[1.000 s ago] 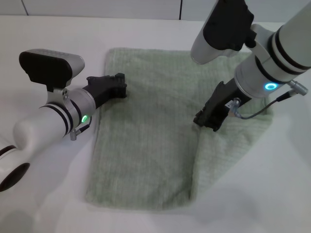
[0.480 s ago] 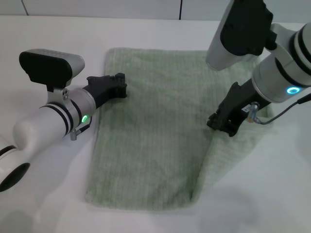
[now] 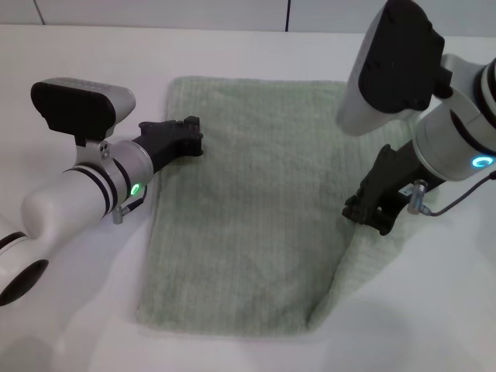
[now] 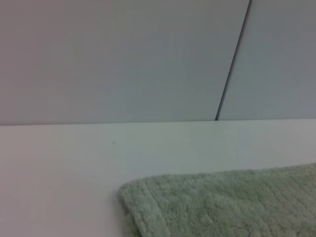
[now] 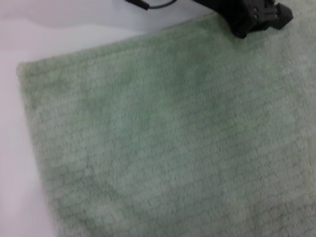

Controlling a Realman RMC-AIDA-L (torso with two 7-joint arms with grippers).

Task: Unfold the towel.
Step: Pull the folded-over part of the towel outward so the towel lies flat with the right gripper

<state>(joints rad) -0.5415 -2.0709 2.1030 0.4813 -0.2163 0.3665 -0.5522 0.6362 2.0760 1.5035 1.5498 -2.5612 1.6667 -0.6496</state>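
no readable text, labels, numbers or signs anywhere

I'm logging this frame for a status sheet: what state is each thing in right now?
Pale sage-green plush towel: flat on the white table, right portion still doubled over.
Left gripper: resting on the towel's left edge.
Right gripper: holding up the folded layer's edge on the right side.
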